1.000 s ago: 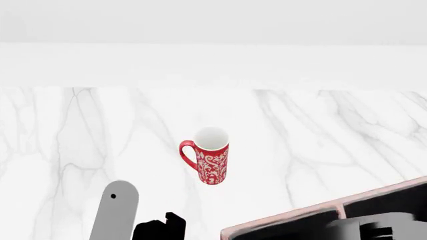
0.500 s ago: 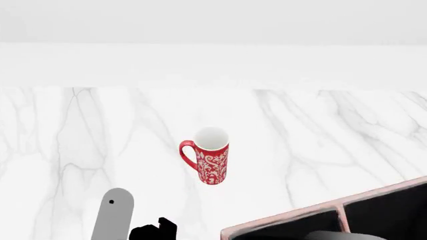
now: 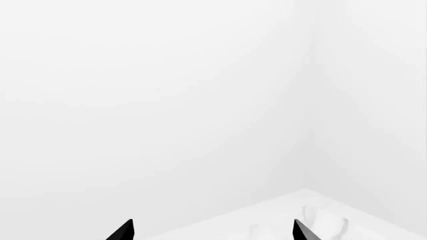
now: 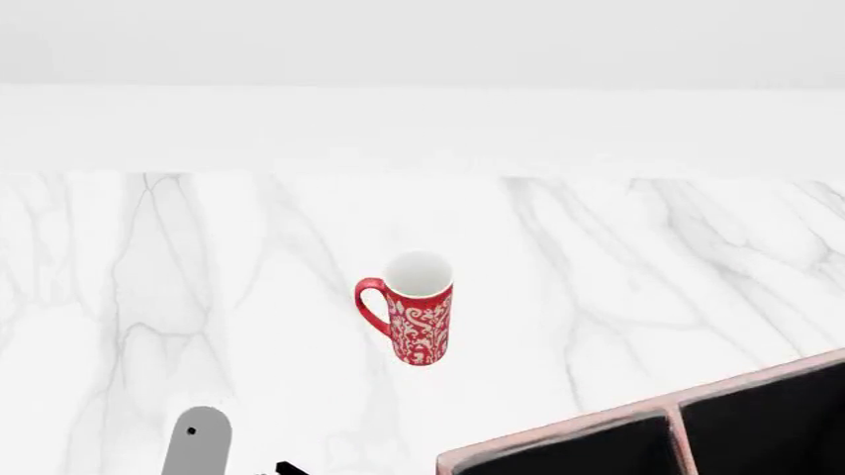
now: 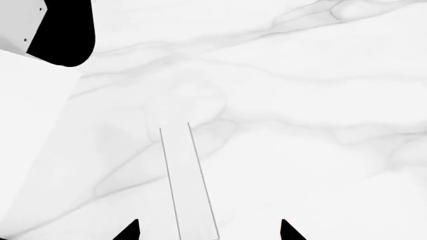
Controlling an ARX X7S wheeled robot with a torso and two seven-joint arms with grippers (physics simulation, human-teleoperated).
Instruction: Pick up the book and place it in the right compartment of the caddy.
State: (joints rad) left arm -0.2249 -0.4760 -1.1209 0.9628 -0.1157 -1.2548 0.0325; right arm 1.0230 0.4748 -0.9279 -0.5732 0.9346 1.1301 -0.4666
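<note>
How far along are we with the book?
Nothing looks done: the caddy shows only black lining in the part in view, and the book is still on the table. Nothing is in hand: the left end effector and the right end effector are both open. Left to do: grasp the book and place it in the right compartment.

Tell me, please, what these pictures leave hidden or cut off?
- Book: not seen in head view; only right wrist view shows it.
- Caddy: head view's lower edge cuts it off; compartment floors are plain black.
- Left gripper and right gripper: wrist views show fingertips only.
- Mug: its inside bottom is unseen.
</note>
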